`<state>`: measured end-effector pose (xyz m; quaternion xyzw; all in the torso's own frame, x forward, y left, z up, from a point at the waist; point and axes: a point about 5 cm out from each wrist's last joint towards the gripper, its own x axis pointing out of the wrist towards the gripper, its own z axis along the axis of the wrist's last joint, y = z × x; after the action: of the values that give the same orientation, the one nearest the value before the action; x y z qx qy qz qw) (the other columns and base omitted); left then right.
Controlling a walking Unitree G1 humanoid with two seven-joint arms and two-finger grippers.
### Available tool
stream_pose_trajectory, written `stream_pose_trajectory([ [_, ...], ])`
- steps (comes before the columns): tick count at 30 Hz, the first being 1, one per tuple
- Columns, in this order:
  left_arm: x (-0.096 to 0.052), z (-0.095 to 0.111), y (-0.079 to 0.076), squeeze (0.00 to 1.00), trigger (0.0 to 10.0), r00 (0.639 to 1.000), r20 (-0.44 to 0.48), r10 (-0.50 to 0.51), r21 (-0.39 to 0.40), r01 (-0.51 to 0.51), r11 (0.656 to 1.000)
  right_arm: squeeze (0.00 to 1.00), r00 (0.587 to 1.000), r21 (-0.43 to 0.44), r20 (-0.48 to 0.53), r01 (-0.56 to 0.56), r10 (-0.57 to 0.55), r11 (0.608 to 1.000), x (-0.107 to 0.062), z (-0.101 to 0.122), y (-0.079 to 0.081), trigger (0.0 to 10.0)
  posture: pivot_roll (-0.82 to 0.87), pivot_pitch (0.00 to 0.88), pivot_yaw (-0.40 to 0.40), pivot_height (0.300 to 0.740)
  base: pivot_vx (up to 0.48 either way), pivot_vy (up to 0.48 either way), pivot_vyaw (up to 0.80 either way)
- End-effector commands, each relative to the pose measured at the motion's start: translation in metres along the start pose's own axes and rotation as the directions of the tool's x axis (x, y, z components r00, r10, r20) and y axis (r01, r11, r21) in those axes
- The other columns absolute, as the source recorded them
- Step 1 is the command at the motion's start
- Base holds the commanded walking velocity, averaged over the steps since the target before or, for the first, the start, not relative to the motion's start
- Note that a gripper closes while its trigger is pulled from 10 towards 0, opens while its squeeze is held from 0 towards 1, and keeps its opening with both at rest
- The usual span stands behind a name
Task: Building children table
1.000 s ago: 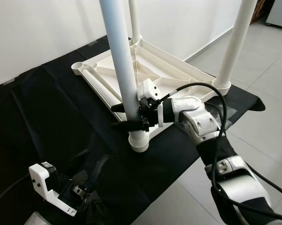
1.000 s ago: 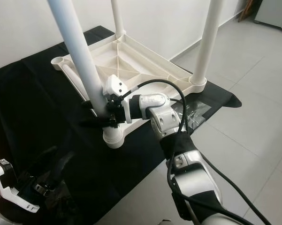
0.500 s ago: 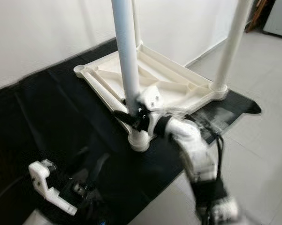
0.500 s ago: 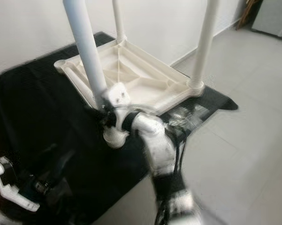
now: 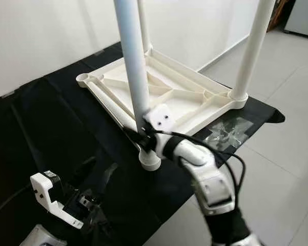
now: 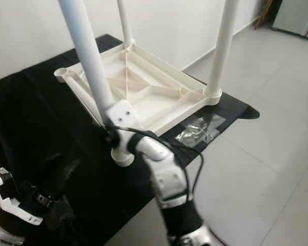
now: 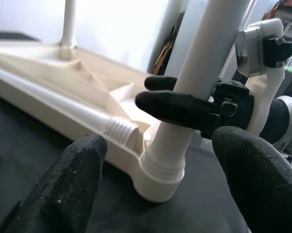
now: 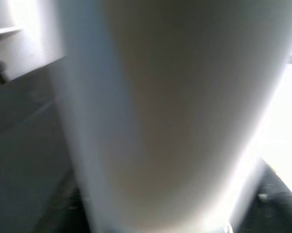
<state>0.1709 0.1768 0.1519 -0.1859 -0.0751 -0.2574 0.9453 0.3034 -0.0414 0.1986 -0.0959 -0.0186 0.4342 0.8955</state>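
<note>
A white plastic children's table [image 5: 192, 100] lies upside down on a black cloth. Three white legs stand in its corner sockets: the near leg [image 5: 133, 66], a far leg [image 5: 142, 23] and a right leg [image 5: 251, 48]. A loose leg [image 5: 110, 102] lies along the table's left edge, its threaded end [image 7: 120, 131] near the near socket. The far left socket [image 5: 83, 78] holds nothing. My right gripper [image 5: 138, 137] is shut on the near leg just above its socket [image 5: 150, 160]. My left gripper [image 5: 98, 173] is low at the front left, open, aimed at that socket from a short way off.
A clear plastic bag of small parts [image 5: 228, 132] lies on the black cloth [image 5: 51, 123] beside the right leg. The cloth's edge runs close in front of the near socket; grey tiled floor [image 5: 287, 128] lies to the right. A white wall stands behind.
The camera has shifted. My right forearm has swung from the right side round to the front of the near leg, staying shut on it. The left gripper has hardly moved.
</note>
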Motion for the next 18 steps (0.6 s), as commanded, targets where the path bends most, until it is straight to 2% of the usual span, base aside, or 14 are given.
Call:
stream_pose_trajectory([
  [1,-0.002,-0.001,0.001,0.00,10.0,1.000,-0.007,0.006,0.002,-0.006,1.000,1.00,0.984,-0.035,0.070,-0.159,0.161,0.987,0.007,0.014,0.008,10.0,-0.06,0.174,0.111,0.740,0.000,0.000,0.00],
  [3,-0.001,-0.001,0.000,0.00,10.0,1.000,-0.008,0.004,0.001,-0.004,1.000,1.00,0.977,-0.065,0.081,-0.190,0.195,0.980,0.007,0.018,0.007,10.0,-0.06,0.173,0.111,0.740,0.000,0.000,0.00],
  [6,-0.002,-0.001,-0.001,0.00,10.0,1.000,-0.009,0.002,0.000,-0.002,1.000,1.00,0.934,-0.137,0.068,-0.340,0.351,0.930,0.011,0.026,-0.006,10.0,-0.04,0.173,0.109,0.740,0.000,0.000,0.00],
  [8,-0.002,-0.001,-0.001,0.00,10.0,1.000,-0.010,0.001,0.000,-0.001,1.000,1.00,0.927,-0.152,0.061,-0.359,0.371,0.921,0.011,0.026,-0.008,10.0,-0.04,0.173,0.109,0.740,0.000,0.000,0.00],
  [9,-0.002,-0.001,-0.001,0.00,10.0,1.000,-0.010,0.003,0.001,-0.003,1.000,0.00,0.907,-0.179,0.045,-0.405,0.419,0.897,0.014,0.029,-0.012,10.0,-0.03,0.172,0.106,0.740,0.000,0.000,0.00],
  [11,-0.003,-0.001,-0.002,0.00,10.0,1.000,-0.010,0.007,0.004,-0.007,1.000,0.00,0.860,-0.173,0.027,-0.499,0.510,0.849,0.018,0.034,-0.022,10.0,-0.02,0.178,0.102,0.740,0.000,0.000,0.00],
  [12,-0.003,-0.001,-0.002,0.00,10.0,1.000,-0.010,0.007,0.004,-0.007,1.000,0.00,0.860,-0.173,0.027,-0.499,0.510,0.849,0.018,0.034,-0.022,10.0,-0.02,0.178,0.102,0.740,0.000,0.000,0.00],
  [13,-0.004,0.000,-0.004,0.00,10.0,1.000,-0.010,0.010,0.005,-0.010,1.000,0.00,0.827,-0.166,0.020,-0.552,0.562,0.817,0.020,0.038,-0.028,10.0,-0.01,0.181,0.099,0.740,0.000,0.000,0.00],
  [15,-0.004,0.000,-0.004,0.00,10.0,1.000,-0.010,0.010,0.006,-0.010,1.000,0.00,0.819,-0.165,0.019,-0.563,0.573,0.810,0.020,0.040,-0.030,10.0,-0.01,0.181,0.099,0.740,0.000,0.000,0.00],
  [16,-0.005,0.000,-0.005,0.00,10.0,1.000,-0.010,0.011,0.006,-0.011,1.000,0.00,0.802,-0.156,0.016,-0.587,0.597,0.794,0.020,0.040,-0.031,3.1,0.00,0.186,0.100,0.740,0.000,0.000,0.00],
  [17,-0.005,0.000,-0.005,0.00,10.0,1.000,-0.010,0.011,0.006,-0.011,1.000,0.00,0.802,-0.156,0.016,-0.587,0.597,0.794,0.020,0.040,-0.031,3.1,0.00,0.186,0.100,0.740,0.000,0.000,0.00],
  [18,-0.005,0.000,-0.005,0.00,10.0,1.000,-0.009,0.012,0.006,-0.012,1.000,0.00,0.784,-0.148,0.007,-0.613,0.621,0.776,0.019,0.039,-0.033,0.0,0.00,0.184,0.103,0.740,0.000,0.000,0.00],
])
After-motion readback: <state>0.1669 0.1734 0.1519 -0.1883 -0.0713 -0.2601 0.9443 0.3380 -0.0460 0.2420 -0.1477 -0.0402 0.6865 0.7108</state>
